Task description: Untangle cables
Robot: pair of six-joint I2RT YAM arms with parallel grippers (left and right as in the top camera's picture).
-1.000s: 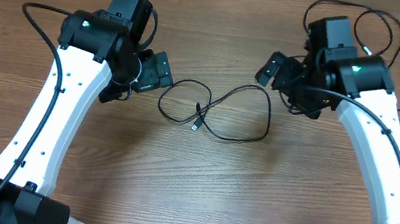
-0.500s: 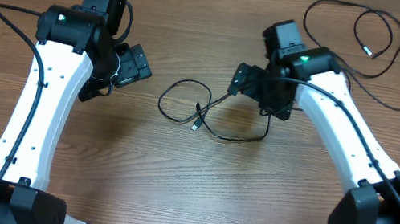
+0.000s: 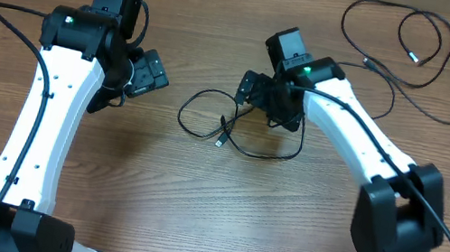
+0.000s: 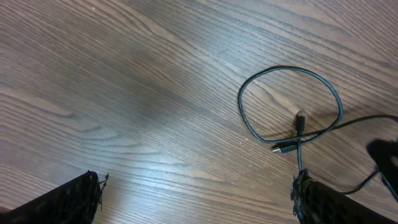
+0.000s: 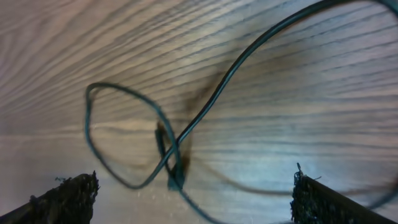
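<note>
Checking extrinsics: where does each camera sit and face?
Overhead: above the table, looking straight down; both arms, left gripper, right gripper show.
Left wrist: on the left arm, angled down at the looped cable; own fingertips at bottom corners.
Right wrist: on the right arm, close over the cable's crossing; own fingertips at bottom corners.
Shared: all three show that cable.

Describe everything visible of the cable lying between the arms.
The cable is thin, black and flexible, lying flat on the wooden table. It makes a closed loop, crosses itself, then curves wider beneath the open right gripper, which appears not to touch it. A small plug end lies by the crossing.
</note>
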